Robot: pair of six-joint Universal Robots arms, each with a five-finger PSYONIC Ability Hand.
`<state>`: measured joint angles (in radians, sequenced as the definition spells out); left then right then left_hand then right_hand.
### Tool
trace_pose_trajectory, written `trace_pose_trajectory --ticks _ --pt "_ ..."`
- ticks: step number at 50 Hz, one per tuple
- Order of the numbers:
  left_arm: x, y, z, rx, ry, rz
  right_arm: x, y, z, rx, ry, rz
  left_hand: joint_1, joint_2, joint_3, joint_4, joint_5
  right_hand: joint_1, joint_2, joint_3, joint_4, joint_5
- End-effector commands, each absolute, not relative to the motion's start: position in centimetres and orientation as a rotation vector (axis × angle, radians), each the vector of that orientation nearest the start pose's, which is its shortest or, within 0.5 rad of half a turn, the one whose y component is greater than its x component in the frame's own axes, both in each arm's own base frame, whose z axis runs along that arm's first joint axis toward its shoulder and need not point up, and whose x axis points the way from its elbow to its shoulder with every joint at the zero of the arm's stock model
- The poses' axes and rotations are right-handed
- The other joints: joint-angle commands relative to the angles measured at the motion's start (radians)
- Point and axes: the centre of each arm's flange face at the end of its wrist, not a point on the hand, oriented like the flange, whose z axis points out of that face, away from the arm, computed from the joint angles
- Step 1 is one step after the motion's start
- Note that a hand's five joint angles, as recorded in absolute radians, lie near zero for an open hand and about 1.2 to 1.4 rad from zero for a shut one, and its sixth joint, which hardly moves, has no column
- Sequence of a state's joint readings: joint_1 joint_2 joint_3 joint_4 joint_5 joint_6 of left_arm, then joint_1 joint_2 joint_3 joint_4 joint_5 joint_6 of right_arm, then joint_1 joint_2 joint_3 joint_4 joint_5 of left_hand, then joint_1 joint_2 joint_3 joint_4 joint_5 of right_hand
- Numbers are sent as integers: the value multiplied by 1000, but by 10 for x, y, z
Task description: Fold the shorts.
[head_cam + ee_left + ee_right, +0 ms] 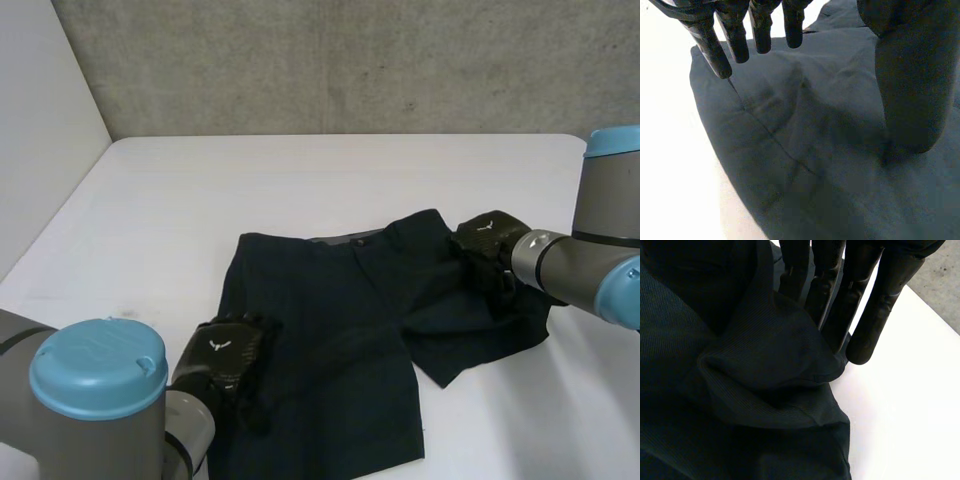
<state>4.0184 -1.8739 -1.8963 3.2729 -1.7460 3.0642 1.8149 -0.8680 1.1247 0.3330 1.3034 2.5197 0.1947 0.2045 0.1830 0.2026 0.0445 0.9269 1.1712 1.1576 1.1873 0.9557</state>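
The shorts (340,330) lie spread and unfolded on the white table (300,180), waistband away from the robot. The left hand (228,355) is over their left leg's outer edge, fingers (737,42) straight and slightly spread, gripping nothing. The right hand (487,245) sits at the waistband's right end — fingers (875,305) straight, side by side, pinching a bunched fold. My worry: with no pinch on the left, any sweep there would drag and crumple the cloth — not fold it.
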Motion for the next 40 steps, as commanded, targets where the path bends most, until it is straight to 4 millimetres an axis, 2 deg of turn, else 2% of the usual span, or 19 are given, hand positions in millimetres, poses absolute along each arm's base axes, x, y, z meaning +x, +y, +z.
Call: trace_pose_trajectory --ticks 1,4,6,7,8,10,11,17,18,20,21,22,23,25,28,34,38,39,40 --pt "-280 -150 131 759 2822 -1732 244 -331 166 -1302 2360 -1466 162 152 174 154 138 469 225 239 209 266" --pt "-283 -149 127 777 2828 -1717 244 -328 166 -1302 2353 -1455 274 264 286 266 249 469 225 239 209 266" --pt "-286 -148 124 791 2832 -1705 244 -327 167 -1300 2354 -1454 479 469 491 471 455 469 225 239 209 266" --pt "-287 -149 124 791 2831 -1708 244 -325 168 -1299 2356 -1453 605 595 616 597 580 469 225 239 209 266" --pt "-288 -150 124 790 2827 -1713 243 -324 169 -1299 2357 -1450 934 925 946 926 910 469 225 239 209 266" --pt "-290 -153 126 780 2816 -1729 243 -323 169 -1299 2361 -1447 1163 1153 1174 1155 1138 469 225 239 209 266" --pt "-291 -155 128 769 2807 -1743 242 -322 171 -1296 2364 -1447 1201 1191 1213 1193 1177 469 225 239 209 266" --pt "-298 -187 158 740 2607 -1910 240 -312 183 -1293 2375 -1432 1202 1192 1213 1194 1177 469 225 239 209 266" --pt "-296 -203 168 737 2527 -1948 239 -310 183 -1293 2384 -1413 1202 1192 1213 1194 1177 469 225 239 209 266" --pt "-292 -223 177 720 2443 -1981 238 -304 184 -1292 2405 -1365 1202 1192 1213 1194 1177 469 225 239 209 266" --pt "-290 -233 183 715 2398 -1999 238 -299 184 -1267 2421 -1322 1202 1192 1213 1194 1177 469 225 239 209 266" --pt "-287 -251 194 698 2314 -2037 238 -297 184 -1241 2428 -1301 1202 1192 1213 1194 1177 469 225 239 209 266" --pt "-287 -259 199 696 2274 -2058 241 -294 184 -1206 2428 -1282 1202 1192 1213 1194 1177 469 225 239 209 266" --pt "-290 -278 216 686 2158 -2135 249 -285 187 -1081 2421 -1254 1202 1192 1213 1194 1177 469 225 239 209 266" --pt "-300 -300 228 671 2049 -2226 271 -267 203 -904 2327 -1291 1202 1192 1213 1194 1177 469 225 239 209 266" --pt "-314 -340 245 608 1894 -2359 305 -238 207 -657 2155 -1263 1202 1192 1213 1194 1177 469 225 239 209 266" --pt "-312 -365 235 586 1880 -2349 337 -209 207 -595 2016 -1208 1202 1192 1213 1194 1177 459 214 228 198 255" --pt "-312 -368 231 588 1882 -2349 343 -202 205 -589 2003 -1185 1202 1192 1213 1194 1177 316 72 86 56 113" --pt "-312 -369 230 590 1882 -2350 354 -189 200 -604 1972 -1144 1202 1192 1213 1194 1177 -72 -316 -302 -332 -275"
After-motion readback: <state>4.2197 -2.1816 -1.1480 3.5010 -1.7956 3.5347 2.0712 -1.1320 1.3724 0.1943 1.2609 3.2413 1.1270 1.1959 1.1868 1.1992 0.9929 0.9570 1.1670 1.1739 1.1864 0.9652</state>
